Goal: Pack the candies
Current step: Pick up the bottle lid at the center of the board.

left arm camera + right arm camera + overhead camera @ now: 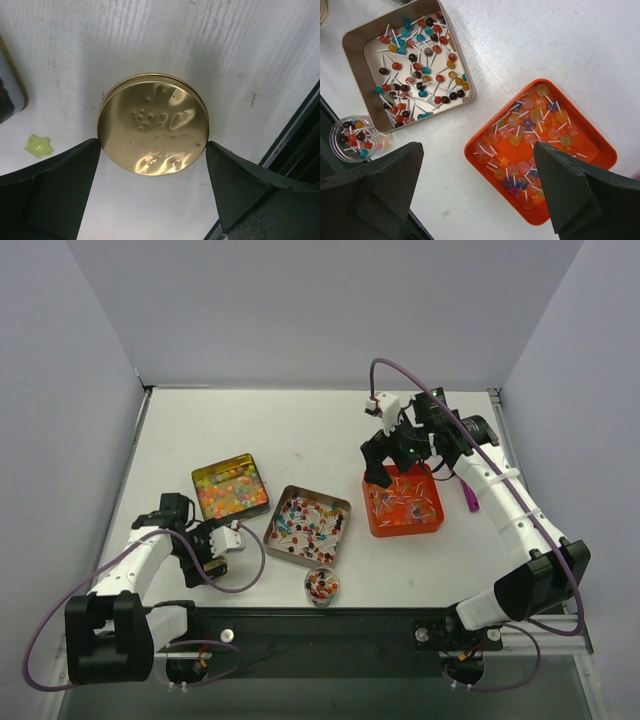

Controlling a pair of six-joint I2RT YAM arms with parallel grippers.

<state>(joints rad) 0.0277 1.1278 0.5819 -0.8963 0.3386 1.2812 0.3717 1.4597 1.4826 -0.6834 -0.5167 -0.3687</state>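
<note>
The candies lie in three containers: round beads in a gold square tin [230,489], tiny lollipops in a silver tin [308,525] and flat lollipops in an orange tray [403,502]. A small clear jar [322,586] holds several candies. My left gripper [215,548] is low over the table, and its fingertips [95,150] touch both edges of a round gold lid [153,124]. My right gripper [478,147] is open and empty above the orange tray's [592,152] left edge. The silver tin [351,46] and the jar [352,138] also show in the right wrist view.
A purple scoop [468,498] lies right of the orange tray. A loose yellow star candy [38,145] lies on the table near the gold tin's corner [10,92]. The table's dark front edge [295,135] runs close by the lid.
</note>
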